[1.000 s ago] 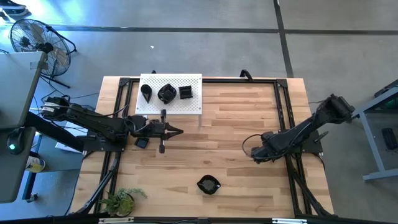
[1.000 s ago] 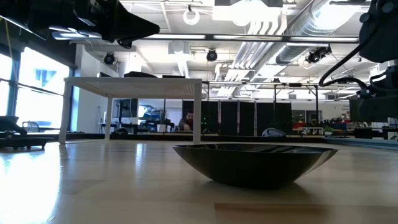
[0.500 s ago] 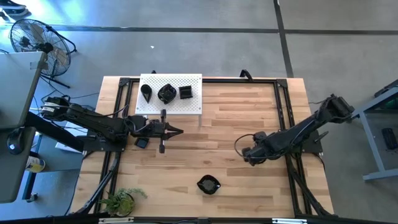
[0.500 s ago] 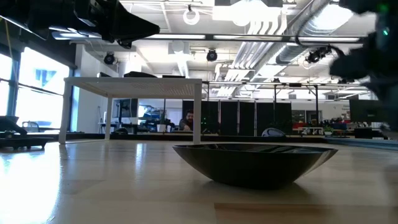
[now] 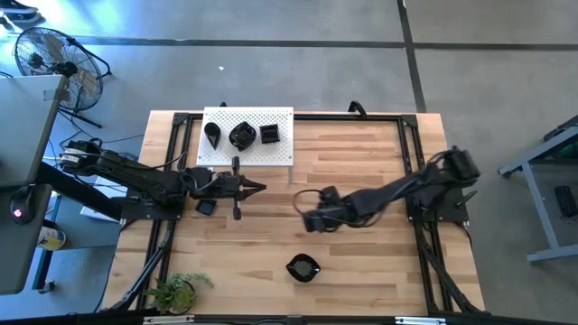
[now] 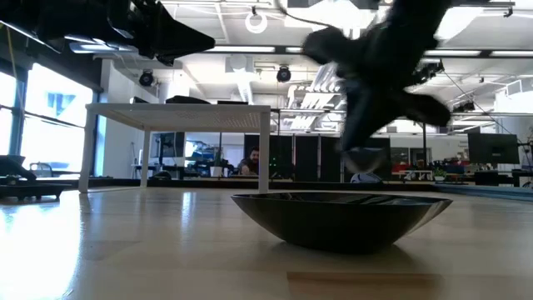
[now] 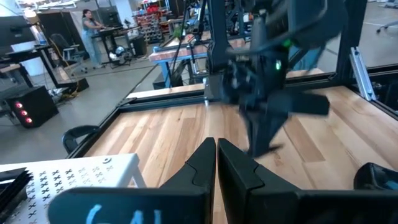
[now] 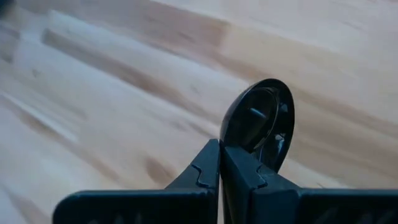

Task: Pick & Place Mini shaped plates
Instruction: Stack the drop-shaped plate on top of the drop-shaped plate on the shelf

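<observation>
One glossy black mini plate (image 5: 302,267) rests on its base near the table's near edge; the low view shows it close up (image 6: 341,218), and another shows in the right wrist view (image 8: 258,123). Three more black plates (image 5: 242,135) sit on the white perforated board (image 5: 282,155). My right gripper (image 5: 305,221) hangs shut over the table's middle, just on the far side of the lone plate, with its shut fingers (image 8: 221,155) pinching another small black plate. My left gripper (image 5: 259,189) waits shut beside the board's near edge (image 7: 216,152).
The board stands on legs (image 6: 264,158) at the table's far left. A black frame (image 5: 411,153) runs along the table's edges. A small plant (image 5: 176,291) sits at the near left corner. Bare wood lies between the board and the lone plate.
My right arm has swung out from the table's right edge toward its middle, speeding up as it goes. Its gripper now hangs just beyond the lone plate. The left arm and all the plates but the one in my right gripper have kept still.
</observation>
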### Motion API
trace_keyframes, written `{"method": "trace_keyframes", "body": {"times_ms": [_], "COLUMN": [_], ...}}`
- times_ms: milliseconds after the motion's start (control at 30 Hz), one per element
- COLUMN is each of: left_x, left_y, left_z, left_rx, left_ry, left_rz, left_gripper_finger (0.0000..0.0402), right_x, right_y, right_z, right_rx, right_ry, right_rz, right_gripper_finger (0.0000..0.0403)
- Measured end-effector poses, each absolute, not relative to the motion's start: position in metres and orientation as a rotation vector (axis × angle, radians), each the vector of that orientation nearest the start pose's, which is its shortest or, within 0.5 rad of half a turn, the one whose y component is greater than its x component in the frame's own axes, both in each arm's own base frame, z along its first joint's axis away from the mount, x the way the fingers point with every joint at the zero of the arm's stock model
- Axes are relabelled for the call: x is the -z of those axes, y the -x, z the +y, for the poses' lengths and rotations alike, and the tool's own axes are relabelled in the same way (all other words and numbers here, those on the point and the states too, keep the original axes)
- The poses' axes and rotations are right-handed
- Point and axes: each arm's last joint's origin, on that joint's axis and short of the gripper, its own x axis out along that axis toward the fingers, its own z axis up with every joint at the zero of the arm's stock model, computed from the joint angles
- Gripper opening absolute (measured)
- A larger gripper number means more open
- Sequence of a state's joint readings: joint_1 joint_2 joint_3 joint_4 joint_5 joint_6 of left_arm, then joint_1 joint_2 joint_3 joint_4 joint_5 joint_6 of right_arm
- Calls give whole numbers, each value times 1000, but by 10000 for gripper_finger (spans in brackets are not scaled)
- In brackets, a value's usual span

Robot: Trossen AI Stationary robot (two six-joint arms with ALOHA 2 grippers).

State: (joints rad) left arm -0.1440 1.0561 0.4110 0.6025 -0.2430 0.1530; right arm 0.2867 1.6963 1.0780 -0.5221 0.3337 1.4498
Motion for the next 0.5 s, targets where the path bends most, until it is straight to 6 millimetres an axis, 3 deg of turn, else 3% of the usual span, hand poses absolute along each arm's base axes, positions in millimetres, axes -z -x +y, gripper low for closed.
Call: {"method": "trace_keyframes", "body": {"times_ms": [233, 500], "left_x": [-230, -229], "left_y": [-216, -216], "left_z": [-24, -24], "left_rx": [-97, -97], "left_ry": [-162, -164], "left_rz": [51, 54], "left_gripper_finger": [12, 12], "right_x": [-167, -154], "right_y": [-369, -397], "right_z": [78, 73], "right_rx": [783, 773], "right_ry": [-899, -908], "right_rz": [733, 644], "right_gripper_finger": [5, 5]}}
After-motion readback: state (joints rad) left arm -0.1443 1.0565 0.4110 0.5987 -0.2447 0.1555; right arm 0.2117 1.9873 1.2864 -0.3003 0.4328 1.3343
